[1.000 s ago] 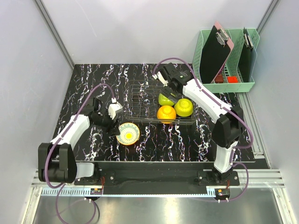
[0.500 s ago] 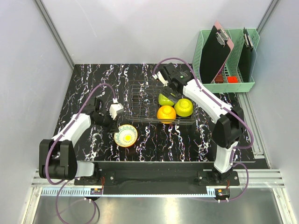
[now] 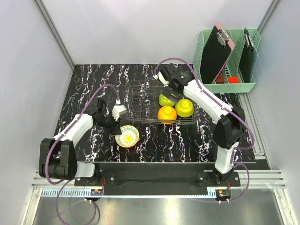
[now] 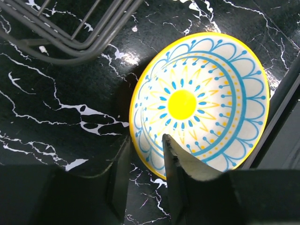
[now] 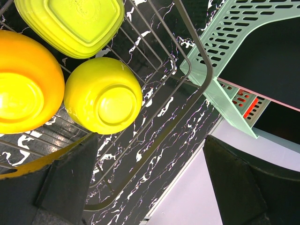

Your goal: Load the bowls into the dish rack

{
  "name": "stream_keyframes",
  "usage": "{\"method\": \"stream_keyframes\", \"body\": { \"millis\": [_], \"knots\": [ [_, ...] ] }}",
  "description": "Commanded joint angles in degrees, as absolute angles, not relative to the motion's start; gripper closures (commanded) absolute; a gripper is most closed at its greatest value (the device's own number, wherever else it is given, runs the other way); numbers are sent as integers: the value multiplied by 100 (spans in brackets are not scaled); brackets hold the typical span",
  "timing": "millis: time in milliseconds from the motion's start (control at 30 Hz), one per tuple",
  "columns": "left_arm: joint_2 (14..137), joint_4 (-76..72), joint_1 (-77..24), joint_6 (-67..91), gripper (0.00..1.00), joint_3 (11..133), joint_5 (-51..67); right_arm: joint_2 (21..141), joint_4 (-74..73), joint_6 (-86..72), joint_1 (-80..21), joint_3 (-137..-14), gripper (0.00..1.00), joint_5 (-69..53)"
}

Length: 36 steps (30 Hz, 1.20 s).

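Three bowls sit in the dish rack [image 3: 140, 102], toward its four o'clock corner: lime green bowl [image 3: 164, 100], yellow-green bowl [image 3: 184, 108], orange bowl [image 3: 167, 114]. The cream-white bowl [image 4: 201, 101] lies tilted on the table, at seven o'clock from the rack. Left gripper [image 4: 145, 143]: jaws narrow, astride that bowl's rim; whether they pinch it cannot be told. Right gripper [image 5: 154, 187]: jaws wide, empty, above the racked bowls. Risk: a thin rim hold may slip, or the bowl may strike the rack's near wire.

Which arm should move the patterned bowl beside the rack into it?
Left. The left tool straddles the patterned bowl's rim, one finger inside, one outside. The right tool hangs open over the dish rack, away from that bowl.
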<state>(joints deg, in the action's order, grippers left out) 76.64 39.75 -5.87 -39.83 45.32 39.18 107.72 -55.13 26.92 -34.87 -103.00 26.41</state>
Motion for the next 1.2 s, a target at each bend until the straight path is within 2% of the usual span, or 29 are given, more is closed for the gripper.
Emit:
{"method": "stream_keyframes", "body": {
  "millis": [0,267,400,833,1167],
  "knots": [
    [7708,3885,-685,-3929,68,4632,3999,10573,-5335,2610,-3507,-10310,0,2733],
    [7761,3893,-817,-3867,84,4667,3946,10556,-5317,2610,-3516,-10301,0,2733],
    [7761,3885,-861,-3841,100,4711,3867,10573,-5317,2610,-3507,-10318,0,2751],
    [7225,4130,-861,-3560,100,5624,3858,10582,-5317,2610,-3516,-10318,0,2742],
    [7111,4491,-853,-3683,100,5783,4069,10565,-5317,2602,-3516,-10292,0,2707]
  ]
}}
